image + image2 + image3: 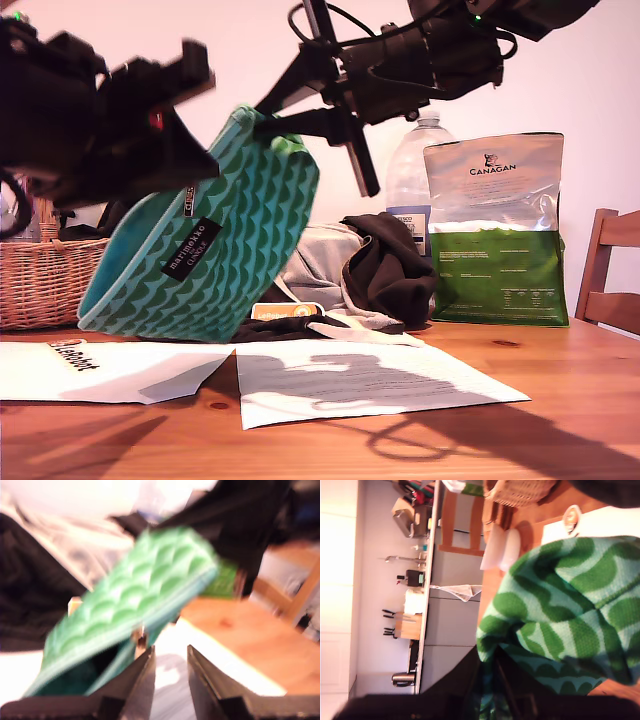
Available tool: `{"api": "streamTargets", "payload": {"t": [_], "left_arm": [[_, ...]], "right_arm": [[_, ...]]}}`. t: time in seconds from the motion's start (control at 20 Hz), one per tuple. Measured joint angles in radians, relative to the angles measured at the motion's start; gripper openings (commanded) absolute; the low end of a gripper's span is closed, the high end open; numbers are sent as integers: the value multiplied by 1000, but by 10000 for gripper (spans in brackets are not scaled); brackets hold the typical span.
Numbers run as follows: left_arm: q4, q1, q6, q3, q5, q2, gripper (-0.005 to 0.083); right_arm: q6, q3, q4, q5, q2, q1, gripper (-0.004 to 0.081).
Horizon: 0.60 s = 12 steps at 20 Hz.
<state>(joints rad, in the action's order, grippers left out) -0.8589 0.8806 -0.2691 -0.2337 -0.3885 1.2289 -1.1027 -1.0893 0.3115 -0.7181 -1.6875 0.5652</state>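
A green scallop-patterned zip pouch (210, 240) hangs tilted above the wooden table (570, 410), its lower end near the papers. My second gripper (268, 125) comes down from the exterior view's upper right and is shut on the pouch's top corner; its wrist view shows the fabric (570, 605) pinched at the gripper (487, 662). My first gripper (198, 78), blurred, sits at the exterior view's upper left beside the pouch's zip edge. In its wrist view the gripper (170, 652) is narrowly open, with the pouch (145, 585) and its zip pull just off one finger (142, 680).
A wicker basket (45, 280) stands at the exterior view's left. Behind the pouch lie black clothes (385, 265) and grey clothes (320, 260), with a water bottle (410, 170) and a green Canagan bag (495, 230). Paper sheets (370, 380) cover the front. A chair (610, 270) is at the right.
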Motion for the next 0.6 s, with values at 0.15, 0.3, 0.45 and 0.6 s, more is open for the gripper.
{"api": "streamTargets", "payload": {"t": [0.15, 0.3, 0.45, 0.6], "left_arm": [[11, -12, 0, 0, -4, 42, 181], [-4, -13, 0, 0, -5, 42, 181], [4, -2, 2, 0, -6, 42, 181], [52, 11, 18, 0, -59, 42, 181]], "right_arm": [[0, 0, 3, 17, 0, 10, -13], [0, 0, 3, 29, 0, 13, -13], [0, 0, 3, 47, 0, 13, -13], [0, 0, 3, 48, 0, 13, -13]]}}
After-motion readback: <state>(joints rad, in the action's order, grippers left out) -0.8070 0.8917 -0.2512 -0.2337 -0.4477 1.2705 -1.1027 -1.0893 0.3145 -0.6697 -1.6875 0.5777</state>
